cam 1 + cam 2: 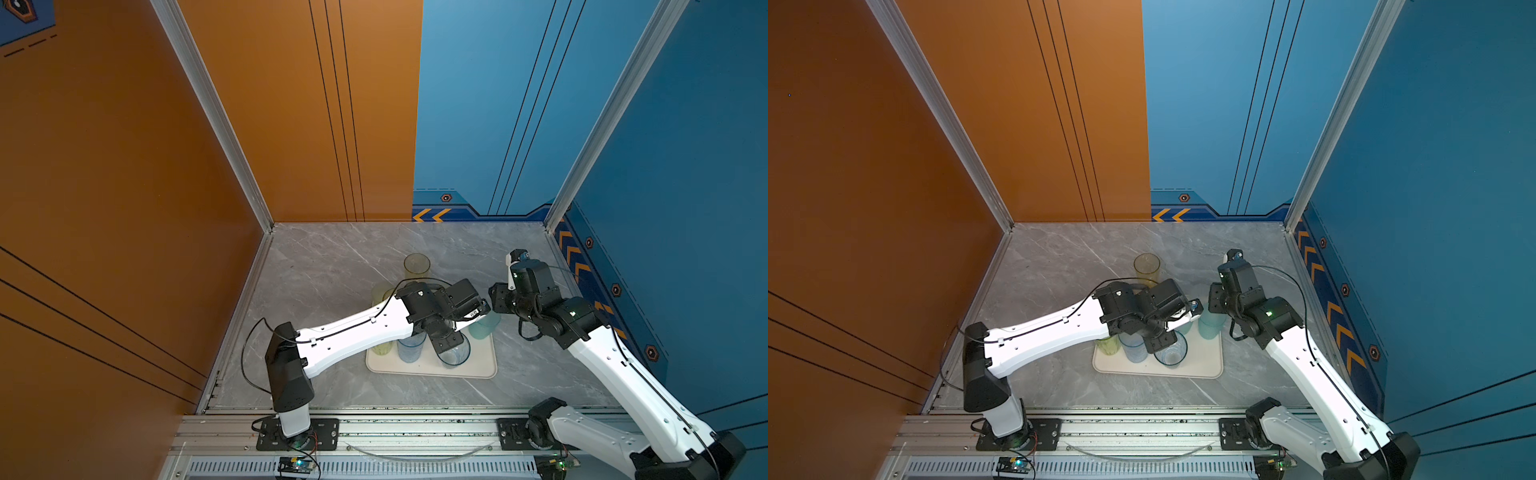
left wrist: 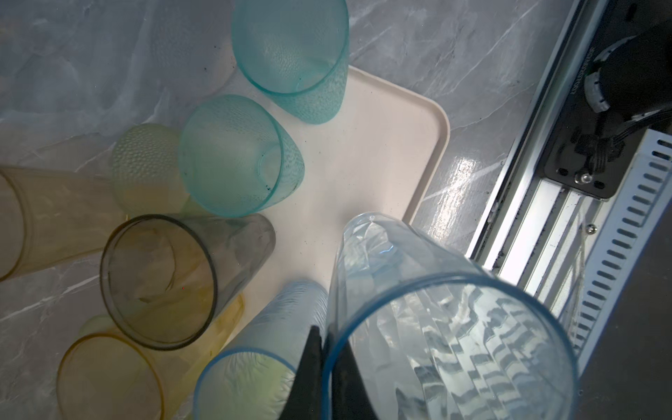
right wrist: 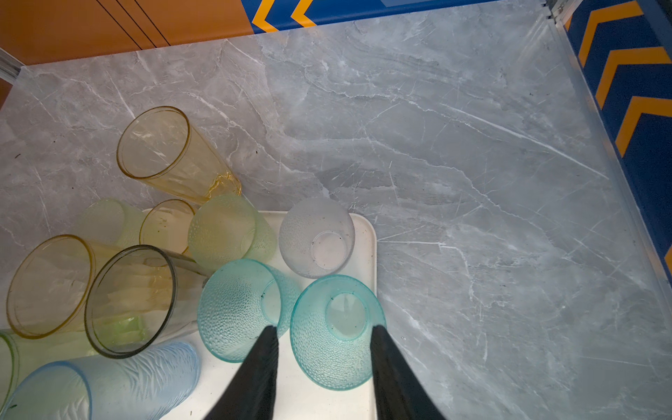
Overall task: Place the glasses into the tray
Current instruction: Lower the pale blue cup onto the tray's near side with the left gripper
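I see the big grey table (image 1: 332,257) first. My 2 white arms reach over it. The left arm (image 1: 353,332) stretches to the right, across the tray. The right arm (image 1: 615,365) comes in from the near right.

The cream tray (image 1: 478,361) lies flat on the table, in the middle and close to the near edge. Most of the glasses stand on it, packed together.

1 tall yellow glass (image 1: 417,266) stands alone on the table, just past the far side of the tray.

A smoky grey glass (image 3: 131,302) and a pale blue glass (image 3: 109,382) stand toward the left of the tray. A frosted clear glass (image 3: 316,236) stands at its far right corner. 2 teal glasses stand just nearer than that one. They are the second teal glass (image 3: 240,309) and, to its right, the teal glass (image 3: 327,363).

The left gripper (image 2: 323,338) is pinched tight on the rim of a clear glass with a blue rim (image 2: 436,309). That glass leans over the near part of the tray. I cannot tell if its bottom touches.

The right gripper (image 3: 323,327) has its 2 fingers apart, above the teal glass.
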{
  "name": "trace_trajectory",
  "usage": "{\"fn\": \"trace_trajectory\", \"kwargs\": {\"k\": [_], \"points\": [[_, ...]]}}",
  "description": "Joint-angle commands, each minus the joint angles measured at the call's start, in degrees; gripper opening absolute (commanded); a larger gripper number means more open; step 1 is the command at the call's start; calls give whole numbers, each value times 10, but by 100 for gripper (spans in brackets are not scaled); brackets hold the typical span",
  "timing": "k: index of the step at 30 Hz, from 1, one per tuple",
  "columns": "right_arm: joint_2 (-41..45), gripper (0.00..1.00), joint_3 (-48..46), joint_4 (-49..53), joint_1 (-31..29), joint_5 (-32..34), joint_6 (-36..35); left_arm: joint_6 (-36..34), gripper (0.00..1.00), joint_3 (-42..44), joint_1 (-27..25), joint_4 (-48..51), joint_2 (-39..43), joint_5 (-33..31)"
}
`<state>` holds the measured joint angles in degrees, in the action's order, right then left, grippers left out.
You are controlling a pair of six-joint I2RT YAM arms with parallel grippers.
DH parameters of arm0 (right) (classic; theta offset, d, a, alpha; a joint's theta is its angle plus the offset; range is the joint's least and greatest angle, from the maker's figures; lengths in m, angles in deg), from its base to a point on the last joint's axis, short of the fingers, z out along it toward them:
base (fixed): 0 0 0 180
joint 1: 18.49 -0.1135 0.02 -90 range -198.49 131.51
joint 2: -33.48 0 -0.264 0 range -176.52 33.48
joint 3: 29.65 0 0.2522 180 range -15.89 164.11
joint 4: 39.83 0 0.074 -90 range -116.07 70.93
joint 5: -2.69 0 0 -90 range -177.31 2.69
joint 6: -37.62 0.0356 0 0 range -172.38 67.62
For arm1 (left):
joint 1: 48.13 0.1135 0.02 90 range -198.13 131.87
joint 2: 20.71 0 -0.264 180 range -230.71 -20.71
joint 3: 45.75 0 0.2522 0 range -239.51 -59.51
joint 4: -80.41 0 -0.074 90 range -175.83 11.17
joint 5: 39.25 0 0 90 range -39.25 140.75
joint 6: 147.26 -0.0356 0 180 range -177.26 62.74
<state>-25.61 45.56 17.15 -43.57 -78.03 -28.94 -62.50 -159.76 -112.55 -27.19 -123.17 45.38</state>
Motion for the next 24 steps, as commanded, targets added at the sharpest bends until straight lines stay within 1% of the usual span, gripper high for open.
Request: {"fn": "trace_trajectory", "kwargs": {"k": [1, 10, 18, 24], "points": [[2, 41, 6, 18, 8, -11, 0, -12, 0, -26, 21, 13, -14, 29], [-2, 41, -4, 9, 23, -31, -6, -14, 0, -40, 46, 17, -51, 44], [-10, 41, -9, -2, 30, -42, -9, -20, 0, -67, 52, 39, -83, 46], [-18, 41, -12, -7, 34, -48, -10, -20, 0, -66, 61, 46, -89, 39]]}}
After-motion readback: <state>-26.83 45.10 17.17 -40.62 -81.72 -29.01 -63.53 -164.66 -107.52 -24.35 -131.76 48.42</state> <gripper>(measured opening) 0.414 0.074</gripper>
